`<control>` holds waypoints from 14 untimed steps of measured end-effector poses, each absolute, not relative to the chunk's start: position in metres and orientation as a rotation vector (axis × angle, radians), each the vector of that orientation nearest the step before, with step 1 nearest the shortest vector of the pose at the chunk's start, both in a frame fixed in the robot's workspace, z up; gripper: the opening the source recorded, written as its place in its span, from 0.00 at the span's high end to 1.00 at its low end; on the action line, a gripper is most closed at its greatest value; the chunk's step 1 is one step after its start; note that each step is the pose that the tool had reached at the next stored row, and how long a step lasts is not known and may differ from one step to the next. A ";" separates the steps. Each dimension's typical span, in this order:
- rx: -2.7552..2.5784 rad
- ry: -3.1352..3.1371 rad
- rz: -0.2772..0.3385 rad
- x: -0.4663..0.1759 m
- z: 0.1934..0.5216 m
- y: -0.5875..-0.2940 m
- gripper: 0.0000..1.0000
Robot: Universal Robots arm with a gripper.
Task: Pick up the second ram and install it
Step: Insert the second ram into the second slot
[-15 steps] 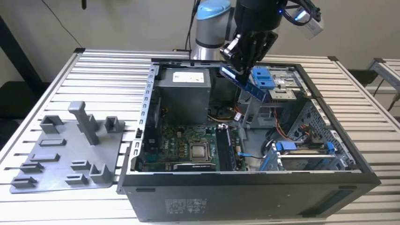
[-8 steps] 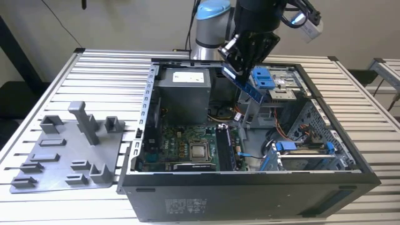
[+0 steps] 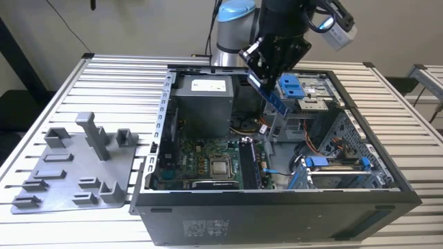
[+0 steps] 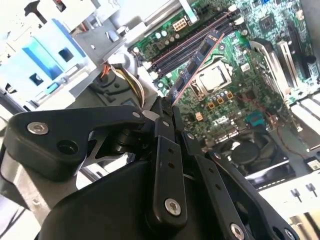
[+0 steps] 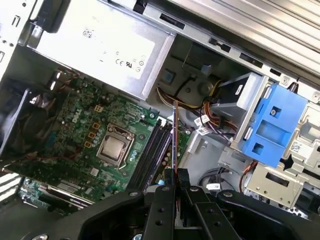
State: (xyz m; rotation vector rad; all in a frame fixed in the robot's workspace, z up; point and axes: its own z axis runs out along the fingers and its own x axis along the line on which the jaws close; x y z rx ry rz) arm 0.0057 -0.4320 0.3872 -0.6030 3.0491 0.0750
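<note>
We see one slatted metal table [image 3: 104,78] before a pale wall, with the edge of a second table [image 3: 430,78] at the exterior view's right. On the first lie one open computer case [image 3: 277,212] and, just beside it on the exterior view's left, one grey tray [image 3: 69,176]. One arm [image 3: 232,21] reaches over the case. Its jaws pinch one ram [image 3: 271,96] near its middle, holding it tilted in the air above the motherboard [image 3: 201,155].
</note>
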 end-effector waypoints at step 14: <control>-0.258 3.093 0.069 0.006 0.384 -0.432 0.86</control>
